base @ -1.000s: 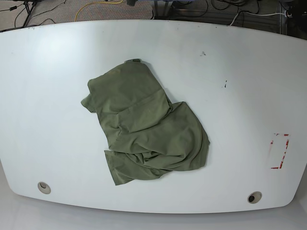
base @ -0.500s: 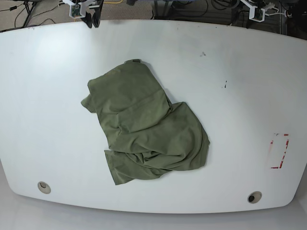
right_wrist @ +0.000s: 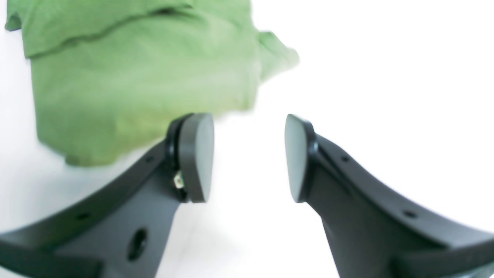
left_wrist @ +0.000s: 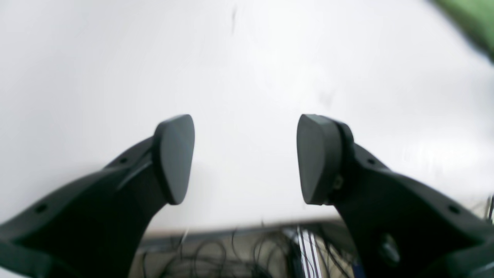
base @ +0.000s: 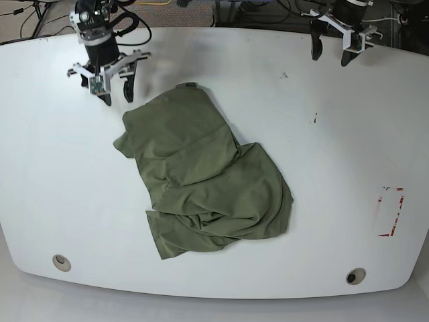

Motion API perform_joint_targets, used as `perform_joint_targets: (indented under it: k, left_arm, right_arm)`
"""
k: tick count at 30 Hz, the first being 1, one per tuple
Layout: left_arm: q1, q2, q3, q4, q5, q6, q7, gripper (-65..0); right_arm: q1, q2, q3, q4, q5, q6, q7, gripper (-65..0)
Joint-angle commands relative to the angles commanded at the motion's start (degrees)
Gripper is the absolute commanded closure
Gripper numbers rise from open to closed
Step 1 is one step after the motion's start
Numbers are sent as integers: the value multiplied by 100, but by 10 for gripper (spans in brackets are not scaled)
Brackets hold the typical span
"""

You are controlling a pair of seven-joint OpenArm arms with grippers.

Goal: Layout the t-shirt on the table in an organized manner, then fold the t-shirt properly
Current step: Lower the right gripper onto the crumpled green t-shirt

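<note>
The bench (base: 335,134) was a wide white glossy top with rounded edges. On it lay a crumpled olive-green t-shirt (base: 201,174), spread from left of centre toward the near edge. Two round metal grommets sat near the front edge, one at the left (base: 61,262) and one at the right (base: 355,276). A red tape rectangle (base: 390,212) marked the right side, and small dark specks (base: 315,119) dotted the surface.

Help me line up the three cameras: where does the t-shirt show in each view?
Base: the t-shirt lies crumpled mid-table.
Right wrist: it fills the upper left, beyond the open right gripper.
Left wrist: only a green sliver at the top right corner.
Shared landmark: the white table.
</note>
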Motion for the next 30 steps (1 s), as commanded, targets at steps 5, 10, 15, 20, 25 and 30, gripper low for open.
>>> perform_joint_targets:
  k: [5,10,15,20,25,30]
  left_arm:
    - [-281,0,-26,0,0,0,0,-396]
    - [-360,-9,-44,0,0,0,0,-396]
    - [-360,-18,-53,-9,0,0,0,-396]
    - [-369,-26,-79,-9,0,0,0,-396]
    - [-501,-26,-246,-18,-18,0,0,-396]
    - [-633,-26,-554,-26,-18,0,9,-396]
  right_arm:
    - [879,0,-141,-44,-9,9,-519,-290]
    - [1635,0,-607,-132,-26,220,-1064,-292]
    - [2215,-9,-1240,-299,-35,431,-1292,-292]
    - [2664,-26,-1670,-607,-35,589,-1301,-292]
    - [3077,-26,-1864,-1152,-44,686,-1292,-292]
    - [3508,0,-2426,-1767,-35,923,-1257,-292]
